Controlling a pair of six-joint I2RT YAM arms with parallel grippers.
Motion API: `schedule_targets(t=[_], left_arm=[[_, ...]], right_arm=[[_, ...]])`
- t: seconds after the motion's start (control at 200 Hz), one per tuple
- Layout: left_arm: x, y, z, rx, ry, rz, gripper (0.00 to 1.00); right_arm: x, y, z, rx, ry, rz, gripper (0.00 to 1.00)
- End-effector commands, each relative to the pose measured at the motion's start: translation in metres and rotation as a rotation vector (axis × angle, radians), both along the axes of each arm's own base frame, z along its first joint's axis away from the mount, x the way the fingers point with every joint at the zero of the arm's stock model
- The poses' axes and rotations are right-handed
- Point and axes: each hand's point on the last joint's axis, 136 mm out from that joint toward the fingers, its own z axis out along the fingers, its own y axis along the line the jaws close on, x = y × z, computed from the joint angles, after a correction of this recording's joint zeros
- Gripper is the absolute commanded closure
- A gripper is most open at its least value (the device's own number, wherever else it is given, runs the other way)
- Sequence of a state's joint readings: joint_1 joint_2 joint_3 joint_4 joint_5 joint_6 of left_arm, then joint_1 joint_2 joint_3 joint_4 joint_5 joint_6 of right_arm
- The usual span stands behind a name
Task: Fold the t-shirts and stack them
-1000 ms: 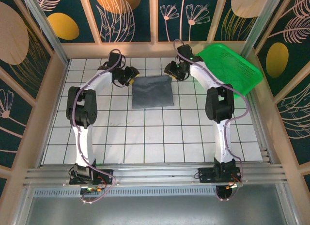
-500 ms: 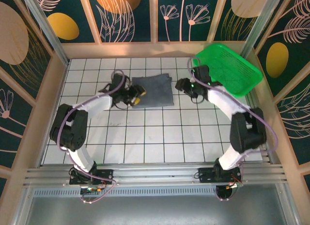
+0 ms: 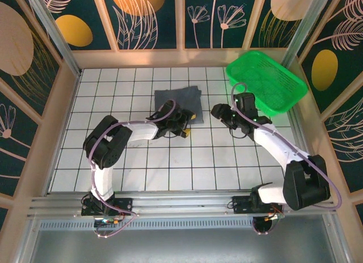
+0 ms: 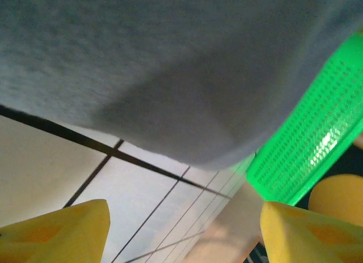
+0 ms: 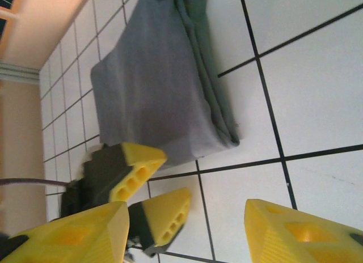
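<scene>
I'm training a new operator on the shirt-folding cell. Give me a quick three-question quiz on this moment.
1. True or false: the left gripper is open at the near edge of the folded grey t-shirt.
2. The right gripper is: A) open and empty, B) shut on the t-shirt, C) shut on the basket rim.
3. Fill in: the green mesh basket sits at the far ____ corner of the tiled table.

Key: 1 true; 2 A; 3 right.
</scene>
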State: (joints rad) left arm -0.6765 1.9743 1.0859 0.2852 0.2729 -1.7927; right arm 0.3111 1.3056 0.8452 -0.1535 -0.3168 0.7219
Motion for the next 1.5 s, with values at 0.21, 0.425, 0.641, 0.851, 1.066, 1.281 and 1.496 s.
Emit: schedule_targets(t=[0.21, 0.425, 0.641, 0.851, 1.066, 1.281, 1.496], left_arm=[[0.042, 0.021, -0.046, -0.035, 0.073, 0.369, 0.67], [0.077, 0.081, -0.044, 0.003, -0.033, 0.392, 1.0], [0.103, 0.193, -0.032, 0.193, -0.17, 0.199, 1.0], [0.122, 0.315, -0.03, 0.366, -0.244, 0.104, 1.0], [0.137, 0.374, -0.036, 0.469, -0.285, 0.003, 1.0], [0.139, 0.389, -0.035, 0.558, -0.282, -0.034, 1.0], [0.125, 0.393, 0.015, 0.594, -0.332, 0.053, 0.01]], right_arm=[[-0.011, -0.007, 0.025, 0.047, -0.033, 0.01, 0.44], [-0.009, -0.007, 0.03, 0.032, -0.036, 0.041, 0.44], [-0.001, 0.002, 0.033, 0.038, -0.045, 0.087, 0.45], [0.011, 0.015, 0.032, 0.057, -0.05, 0.133, 0.45], [0.02, 0.031, 0.038, 0.082, -0.108, 0.221, 0.46], [0.024, 0.034, 0.045, 0.081, -0.156, 0.241, 0.46], [0.027, 0.02, 0.055, 0.091, -0.198, 0.182, 0.01]])
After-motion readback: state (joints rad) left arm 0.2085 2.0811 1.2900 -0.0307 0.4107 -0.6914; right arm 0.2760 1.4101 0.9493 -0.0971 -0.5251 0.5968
